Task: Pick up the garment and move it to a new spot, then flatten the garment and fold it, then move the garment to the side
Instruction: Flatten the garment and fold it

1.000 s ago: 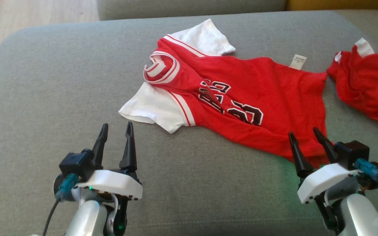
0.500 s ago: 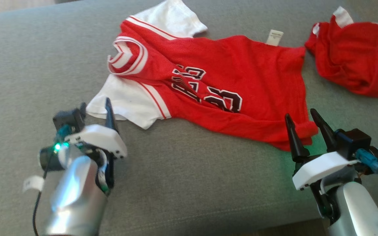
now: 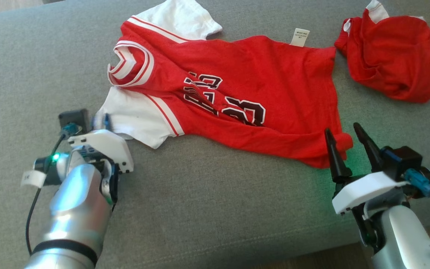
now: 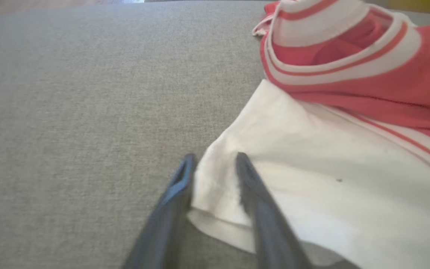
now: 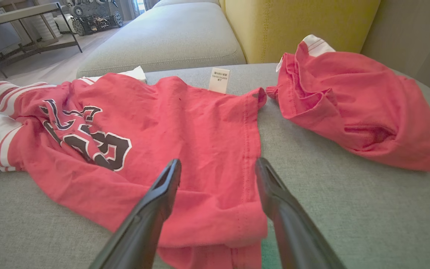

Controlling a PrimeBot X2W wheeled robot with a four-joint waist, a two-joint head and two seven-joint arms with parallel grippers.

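Left tool [image 4: 214, 160]: jaws apart, not pinched. We note its two dark fingers astride the outer corner of the near sleeve [image 3: 136, 119], white cloth lying between them, tips low against the sofa cushion [image 3: 200, 209].

Right tool [image 3: 342, 129]: jaws wide, holding nothing. We place its tips at the near corner of the hem [image 3: 330, 93], one finger over red cloth, the other just past the edge.

Jersey [image 3: 259, 86]: red, white short sleeves, front face up, loosely spread and creased on the sofa cushion between the two tools. We read its long axis as running across the head view, collar [image 3: 129, 67] pointing to the robot's left and hem to its right, tilted a little so the hem end sits nearer the robot. Black lettering [image 3: 222, 101] with white outline crosses the chest, rucked by a fold. A white care label [image 3: 300, 37] sticks out along the far side.

Crumpled red garment [image 3: 390, 56]: white trim, same cushion, close beside the hem's far corner; we cannot tell whether they touch.
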